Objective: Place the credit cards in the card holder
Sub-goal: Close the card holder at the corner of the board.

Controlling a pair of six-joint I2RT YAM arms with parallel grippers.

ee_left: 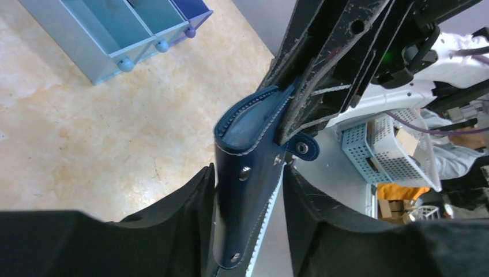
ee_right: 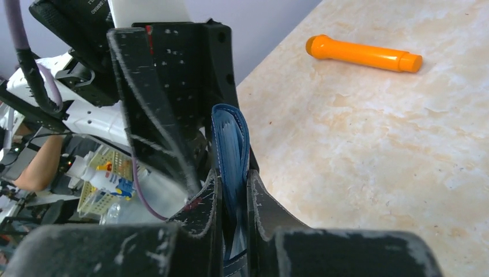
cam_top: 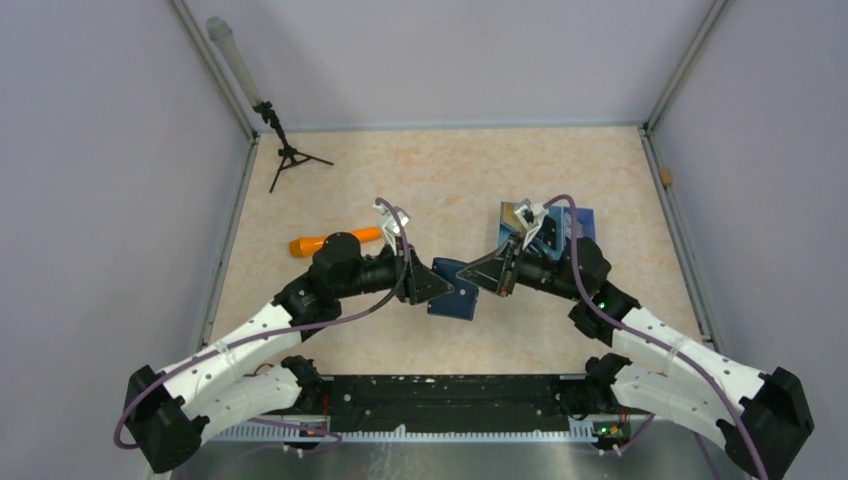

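Note:
The card holder (cam_top: pixel 455 290), navy blue with a snap stud, hangs above the table between both arms. My right gripper (ee_right: pixel 232 176) is shut on one edge of the card holder (ee_right: pixel 230 133), whose pale blue inner layers show between the fingers. My left gripper (ee_left: pixel 248 173) stands open around the other end of the card holder (ee_left: pixel 254 133); its left finger touches the leather and its right finger stands apart from it. A small gold-toned flat piece (cam_top: pixel 512 213) on the blue drawer box may be one of the credit cards; I cannot tell.
A blue drawer box (cam_top: pixel 562 225) with round knobs (ee_left: pixel 125 63) stands behind the right arm. An orange cylinder (cam_top: pixel 335 241) (ee_right: pixel 363 53) lies on the table by the left arm. A small tripod (cam_top: pixel 288 155) stands at the back left. Grey walls enclose the table.

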